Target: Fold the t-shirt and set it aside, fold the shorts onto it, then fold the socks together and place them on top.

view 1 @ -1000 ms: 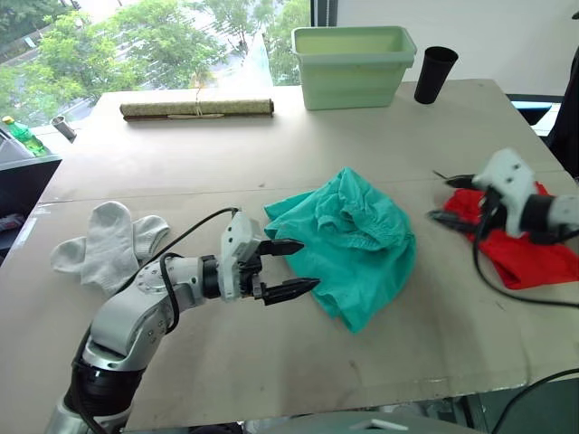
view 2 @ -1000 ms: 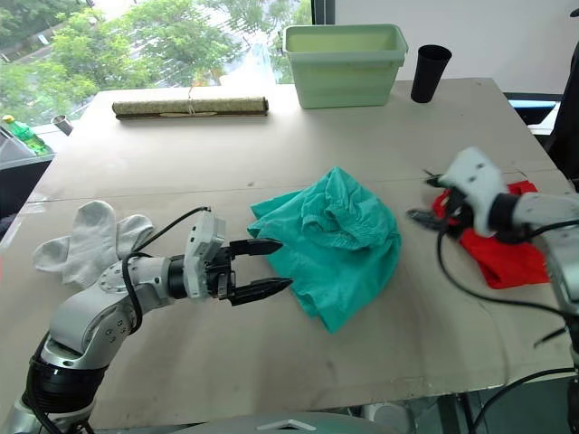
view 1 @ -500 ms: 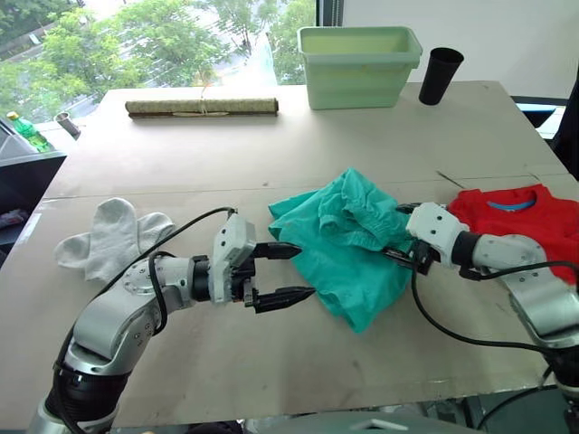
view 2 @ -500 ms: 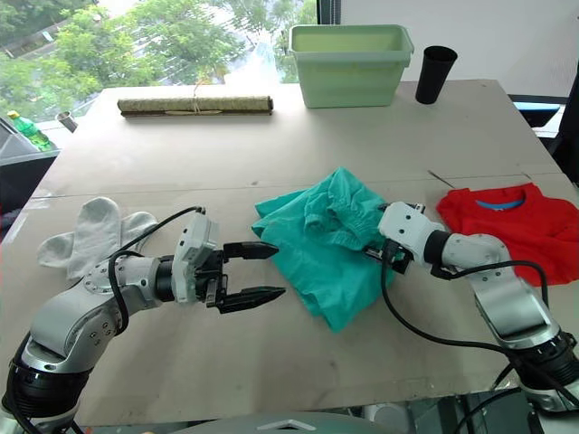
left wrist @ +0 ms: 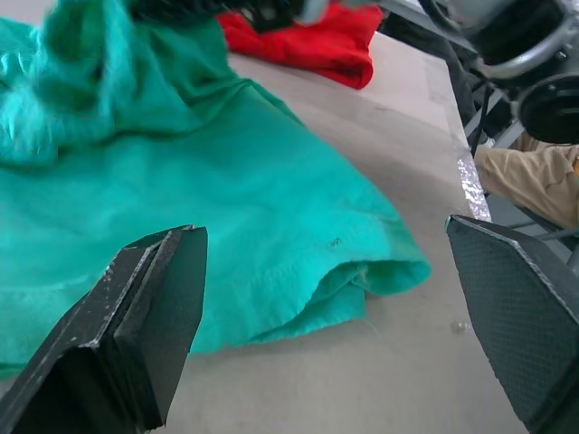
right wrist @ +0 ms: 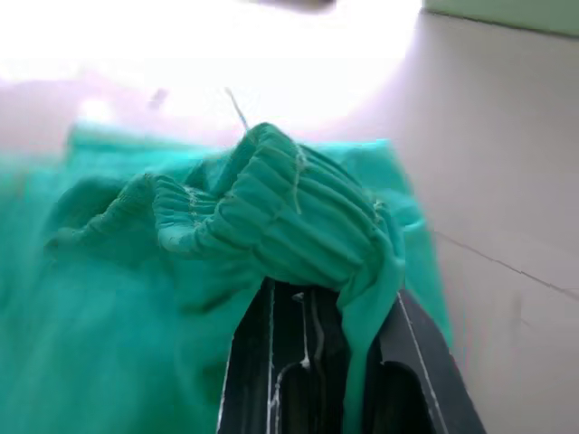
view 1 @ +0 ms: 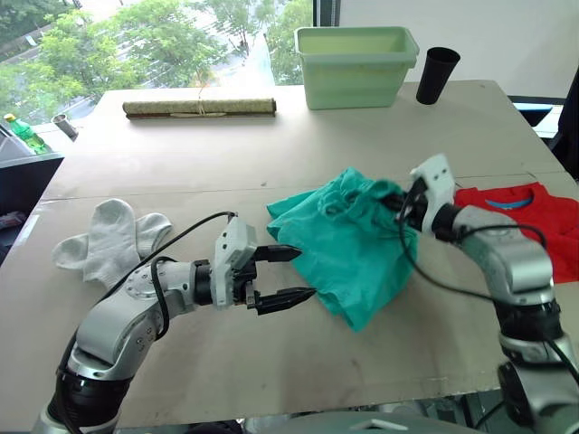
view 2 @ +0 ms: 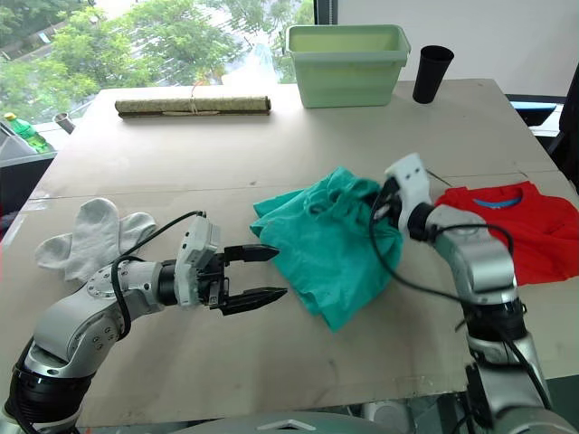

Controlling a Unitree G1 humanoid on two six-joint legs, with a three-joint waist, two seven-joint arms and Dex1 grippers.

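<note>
Left gripper [view 1: 291, 274] spread wide, just short of shorts' [view 1: 348, 244] near hem | right gripper [view 1: 401, 201] pinching gathered waistband, lifted off table [view 1: 271, 154] | best: grab hem corner, pull flat before folding | t-shirt [view 1: 543, 221] right; socks [view 1: 107, 239] left.

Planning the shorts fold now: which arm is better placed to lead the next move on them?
Right, probably. The right gripper is shut on the shorts' gathered waistband, which is bunched up over its fingers. The left gripper is open beside the shorts' near edge, holding nothing, so it could pin or grab that edge.
</note>
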